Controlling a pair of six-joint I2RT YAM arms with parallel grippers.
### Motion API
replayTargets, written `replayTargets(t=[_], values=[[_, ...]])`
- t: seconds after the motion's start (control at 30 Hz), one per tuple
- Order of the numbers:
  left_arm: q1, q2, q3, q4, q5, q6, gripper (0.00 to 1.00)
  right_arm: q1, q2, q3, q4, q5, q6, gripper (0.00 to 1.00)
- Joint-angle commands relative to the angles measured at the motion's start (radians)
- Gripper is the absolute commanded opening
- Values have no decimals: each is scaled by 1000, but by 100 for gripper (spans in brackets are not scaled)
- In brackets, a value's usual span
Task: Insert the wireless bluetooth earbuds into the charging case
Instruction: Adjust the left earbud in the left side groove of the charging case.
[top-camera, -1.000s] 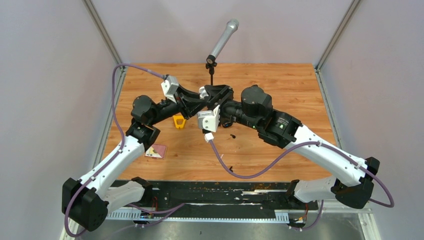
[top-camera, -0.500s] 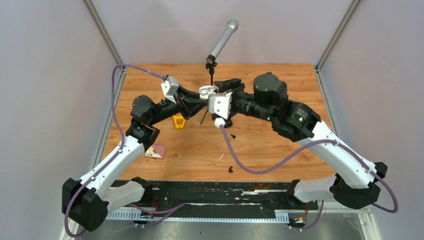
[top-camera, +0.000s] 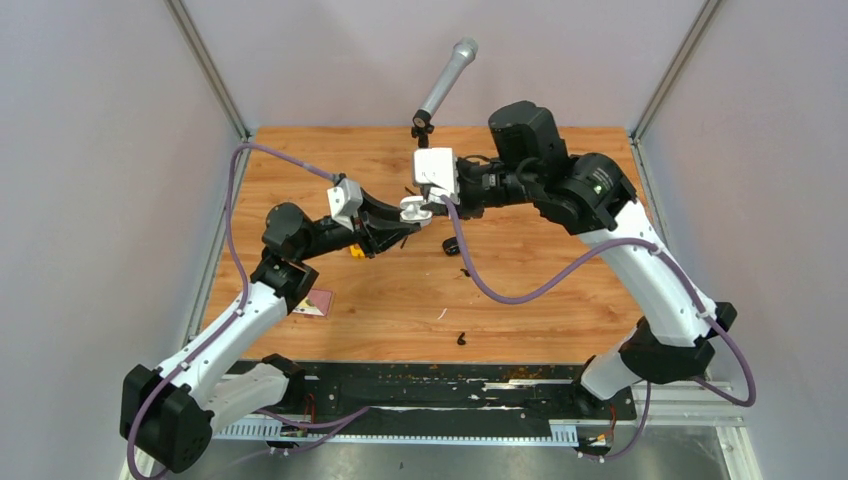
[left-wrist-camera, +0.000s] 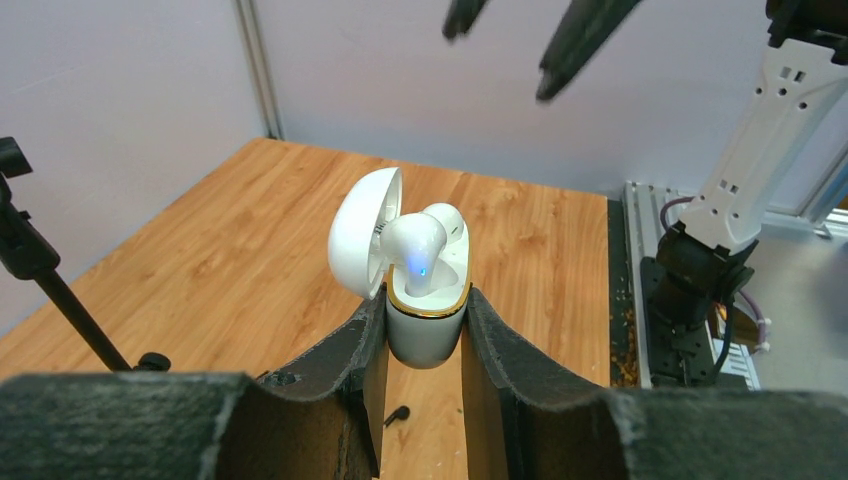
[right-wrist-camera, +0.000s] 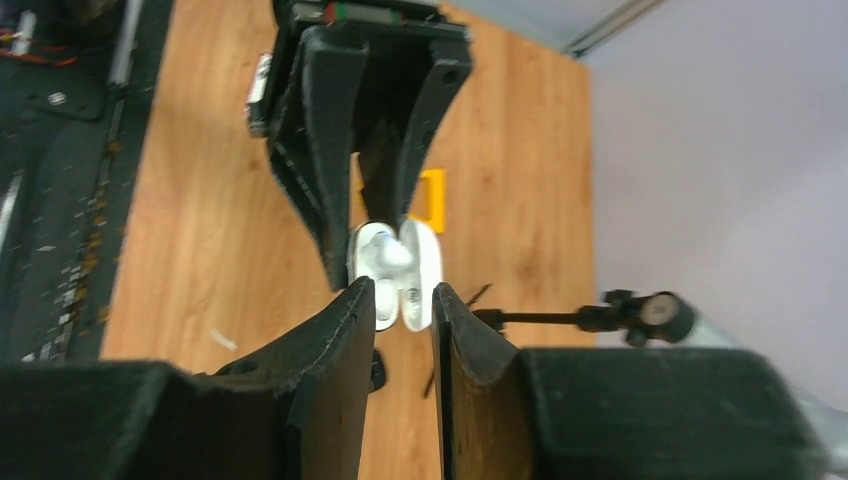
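left gripper clamped on white glossy charging case with gold rim, lid hinged open. white short-stemmed earbud sits in its well, blue light on. left wrist view: right gripper at case's 1 o'clock, apart, jaws narrowly parted, empty. small black earbud on wooden table, case's 5 o'clock from above.

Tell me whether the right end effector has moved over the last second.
Yes. In the top view, the right end effector has turned, its fingers shifting only slightly.

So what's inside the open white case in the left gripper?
A white earbud with a blue light. Its stem and socket are hidden by the case wall.
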Motion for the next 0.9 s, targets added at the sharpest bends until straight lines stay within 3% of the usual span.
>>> replayTargets(t=[0.0,0.87], values=[[2,-32,-26,31,40,60,0,-3,14,5,-136,-108,32,28],[2,-24,-15,26,96,101,0,13,68,-63,-69,-39,-14,37]])
